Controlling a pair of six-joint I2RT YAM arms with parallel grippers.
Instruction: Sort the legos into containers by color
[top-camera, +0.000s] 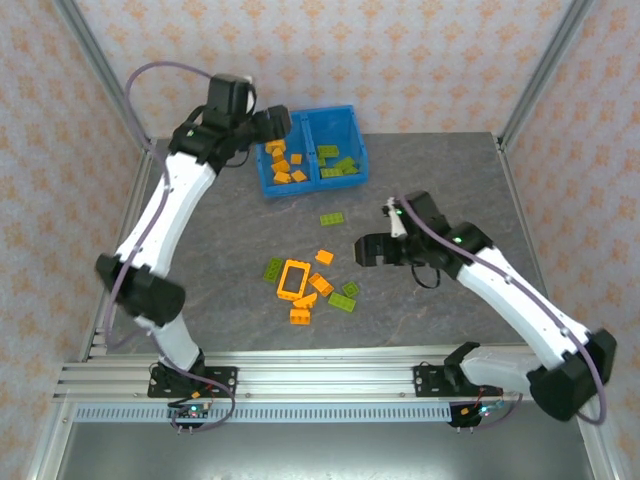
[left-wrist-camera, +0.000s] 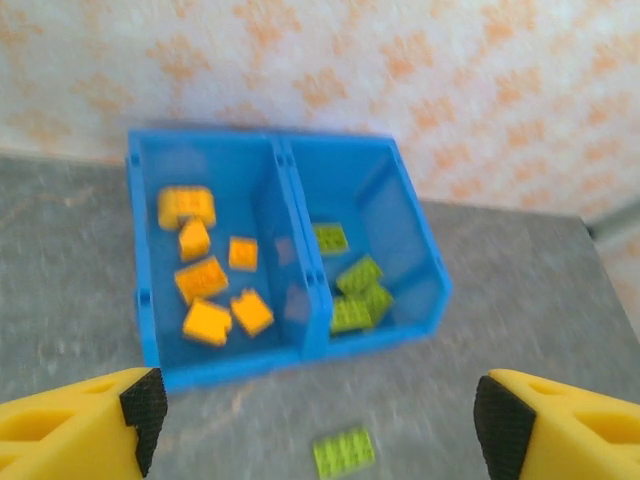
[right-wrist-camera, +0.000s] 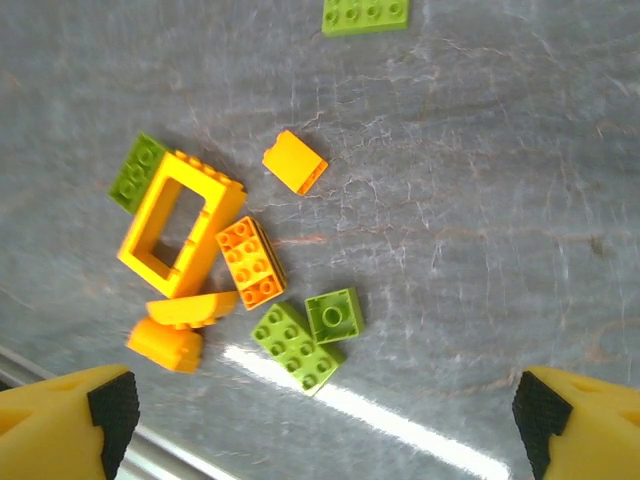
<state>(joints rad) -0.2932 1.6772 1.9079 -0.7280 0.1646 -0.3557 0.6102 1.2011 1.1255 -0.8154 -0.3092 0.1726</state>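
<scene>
Legos (top-camera: 322, 284), loose, cluster mid-frame on the desk (top-camera: 450, 170), directly left of the right pincer (top-camera: 372, 250), spread and empty; left pincer (top-camera: 280, 122), likewise spread, hovers at the upper bin (top-camera: 338, 122); right arm judged nearer.

Bright, even light from overhead; shadows soft and faint in the top view. Left wrist view blurred: blue bin (left-wrist-camera: 290, 355) ahead of the jaws smeared, wallpaper (left-wrist-camera: 400, 80) soft. Right wrist view sharp; white glare streak on the table (right-wrist-camera: 480, 200) between the jaws, just nearer than the green bricks (right-wrist-camera: 300, 345).
</scene>
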